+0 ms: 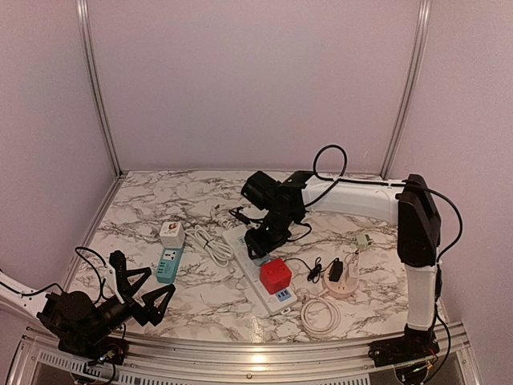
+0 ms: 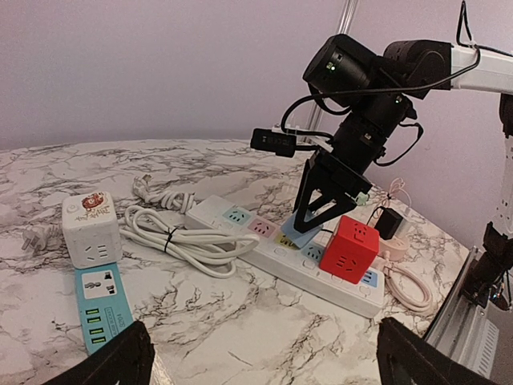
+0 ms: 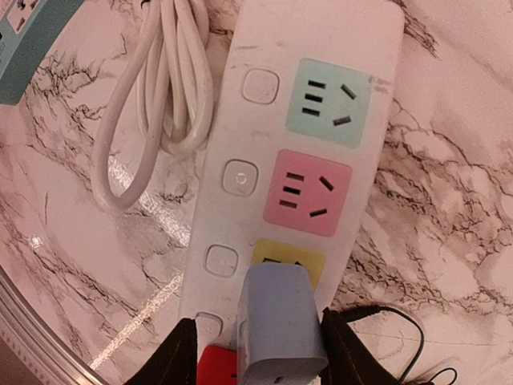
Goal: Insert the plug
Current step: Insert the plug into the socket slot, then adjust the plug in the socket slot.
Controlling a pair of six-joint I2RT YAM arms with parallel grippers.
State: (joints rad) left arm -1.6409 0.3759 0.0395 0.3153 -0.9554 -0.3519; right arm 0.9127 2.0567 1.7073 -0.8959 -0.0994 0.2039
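Noted a red cube adapter just beside the right gripper, a bundled white cable to its left, a white cube socket and teal strip farther left, and a black charger and coiled cord to its right.

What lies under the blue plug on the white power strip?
A yellow socket: only a band of it shows beyond the blue plug. The rest of that socket is covered, so it cannot be seen whether the prongs are seated in it.
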